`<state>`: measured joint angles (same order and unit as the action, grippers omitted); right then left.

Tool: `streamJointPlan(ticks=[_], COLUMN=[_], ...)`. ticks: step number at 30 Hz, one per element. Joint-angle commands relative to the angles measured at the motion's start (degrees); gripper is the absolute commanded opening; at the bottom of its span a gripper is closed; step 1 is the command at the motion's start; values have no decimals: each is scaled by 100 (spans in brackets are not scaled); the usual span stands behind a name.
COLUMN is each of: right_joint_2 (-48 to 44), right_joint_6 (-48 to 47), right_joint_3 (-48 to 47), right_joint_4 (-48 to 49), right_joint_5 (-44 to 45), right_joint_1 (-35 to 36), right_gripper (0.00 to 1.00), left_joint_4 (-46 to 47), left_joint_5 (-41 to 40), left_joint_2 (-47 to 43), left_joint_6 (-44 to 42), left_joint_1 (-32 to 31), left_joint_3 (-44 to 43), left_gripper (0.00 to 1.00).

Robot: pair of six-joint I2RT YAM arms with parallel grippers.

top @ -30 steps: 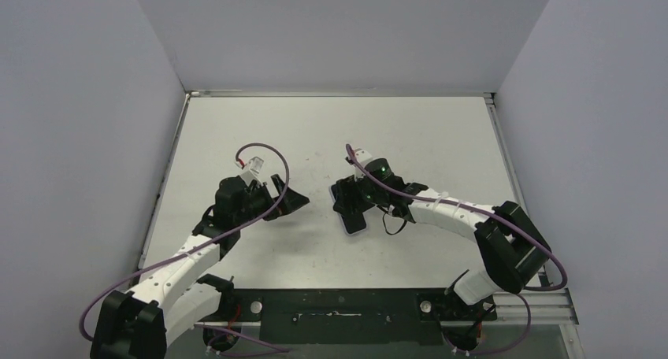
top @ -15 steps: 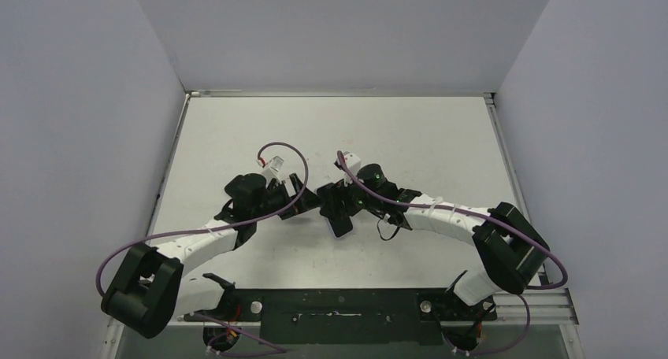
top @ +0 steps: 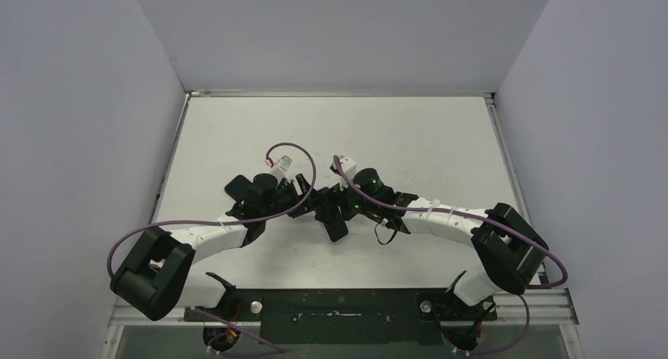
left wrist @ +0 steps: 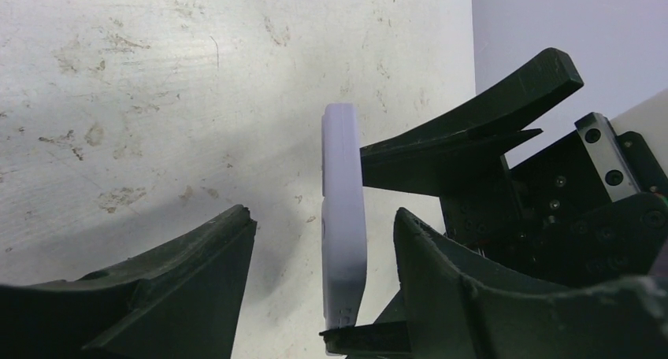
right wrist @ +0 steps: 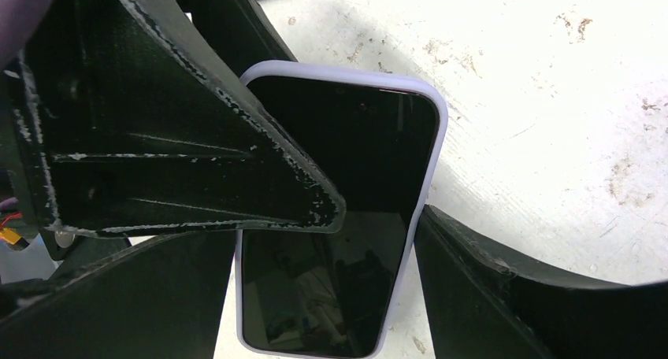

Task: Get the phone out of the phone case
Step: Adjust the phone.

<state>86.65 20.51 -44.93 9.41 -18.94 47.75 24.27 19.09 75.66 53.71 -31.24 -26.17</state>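
The phone has a black screen and sits in a lilac case. My right gripper is shut on the cased phone's long edges and holds it off the table. In the top view the phone hangs at the middle, where both grippers meet. My left gripper is open and straddles the case, seen edge-on. One of its fingers lies across the screen side, the other is on the back side with a wide gap. The left gripper also shows in the top view.
The white table is scuffed and stained. Purple cables loop above both wrists. Grey walls close in the left, right and back sides. The arm bases stand on a black rail at the near edge.
My left arm has swung right to the phone. My right gripper has carried the phone a little left to meet it. The left fingers now straddle the phone.
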Motion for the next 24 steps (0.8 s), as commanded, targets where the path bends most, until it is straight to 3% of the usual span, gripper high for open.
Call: streamJointPlan(ticks=[1,7,11,14,17,19,24], right_joint_2=[-110,-68,-153,-291,-508,-712,-1257], right_joint_6=[222,345,378,384,408,455,594], right_joint_3=[-119,-163,-183,-170,-115,-40,207], right_joint_4=[1007,1202,1215,1221,1221,1221,1199], right_joint_5=[-125,-194,-166,-182,-219,-217,-187], right_joint_1=[68,68,68,60,33,-14,-186], right_gripper=[0,0,9,25,58,73,88], left_joint_4=[524,906,1029,1095,1196,1201,1031], left_joint_5=[8,207,223,144,-113,-322,-479], left_joint_2=[124,130,-57,-264,-560,-731,-970], left_joint_6=[107,227,227,227,318,402,498], left_joint_1=[-233,-247,-242,-218,-189,-159,-50], left_joint_3=[-143,-142,-142,-119,-25,21,-25], left_gripper=[58,30,0,0,0,0,0])
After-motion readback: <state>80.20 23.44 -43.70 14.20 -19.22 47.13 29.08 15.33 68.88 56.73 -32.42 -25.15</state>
